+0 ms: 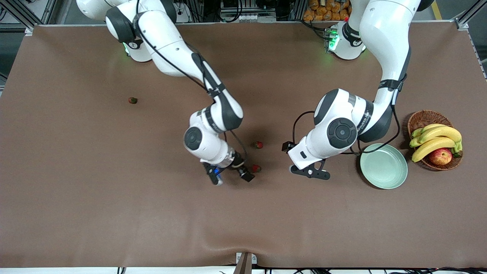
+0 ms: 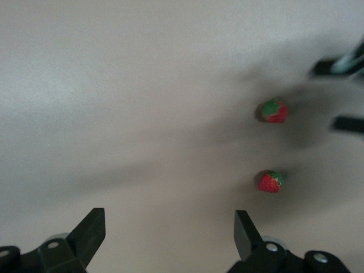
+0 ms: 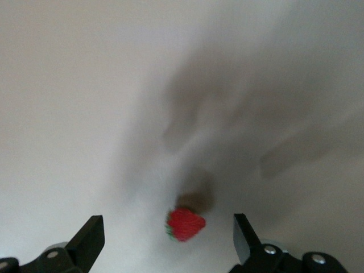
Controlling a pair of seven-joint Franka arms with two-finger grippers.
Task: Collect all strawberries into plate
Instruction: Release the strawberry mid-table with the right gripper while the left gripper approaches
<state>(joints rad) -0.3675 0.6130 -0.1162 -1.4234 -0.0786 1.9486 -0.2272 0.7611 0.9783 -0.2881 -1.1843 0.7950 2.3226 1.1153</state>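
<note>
Three strawberries lie on the brown table. One strawberry (image 1: 256,168) (image 3: 185,223) (image 2: 274,110) rests loose by the fingertips of my right gripper (image 1: 232,177) (image 3: 169,230), which is open just above the table. A second strawberry (image 1: 258,144) (image 2: 271,181) lies a little farther from the front camera. The third strawberry (image 1: 132,100) sits alone toward the right arm's end. The mint-green plate (image 1: 383,166), with nothing on it, is toward the left arm's end. My left gripper (image 1: 310,173) (image 2: 170,227) hangs open and holds nothing, between the plate and the two middle berries.
A wicker basket (image 1: 426,118) holding bananas (image 1: 437,137) and an apple (image 1: 440,156) stands beside the plate, at the left arm's end of the table. The table's front edge has a wrinkle in the cloth (image 1: 243,243).
</note>
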